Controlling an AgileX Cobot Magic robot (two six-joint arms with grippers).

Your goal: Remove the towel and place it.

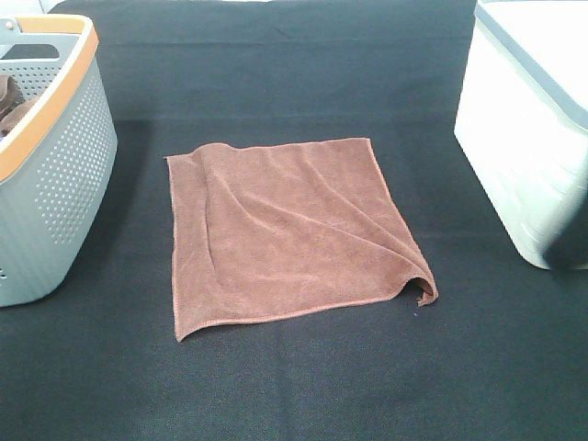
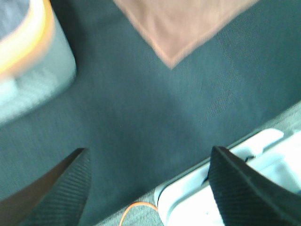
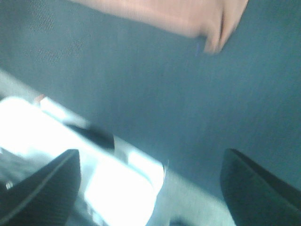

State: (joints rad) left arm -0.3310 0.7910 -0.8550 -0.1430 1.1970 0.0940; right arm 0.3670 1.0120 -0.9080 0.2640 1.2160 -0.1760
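- The towel (image 1: 285, 234), a square reddish-brown microfibre cloth with a stitched hem, lies spread on the black-covered desk (image 1: 303, 386) in the middle of the exterior high view, well apart from both containers.
- It is mostly flat, with soft creases running from its far-left corner, and its near-right corner is curled up and folded over on itself (a small dark bit shows just under that curl).
- A grey perforated basket (image 1: 64, 175) with an orange rim stands at the left edge of the desk; brown bunched cloth (image 1: 11, 106) shows inside it.
- A white bin (image 1: 524, 156) with a dark rim stands at the right edge.
- Part of an arm appears in the exterior high view, as a dark blur at the right edge in front of the white bin.
- Left wrist view (blurred): the left gripper (image 2: 150, 188) has its fingers (image 2: 66, 188) partly open and released, holding nothing, above the bare desk cover, with one towel corner (image 2: 171, 28) and the basket's corner beyond them.
- Right wrist view (also blurred): the right gripper (image 3: 150, 188) has its fingers (image 3: 254, 188) spread and released, empty, with the curled towel corner (image 3: 214, 28) ahead on the cover.
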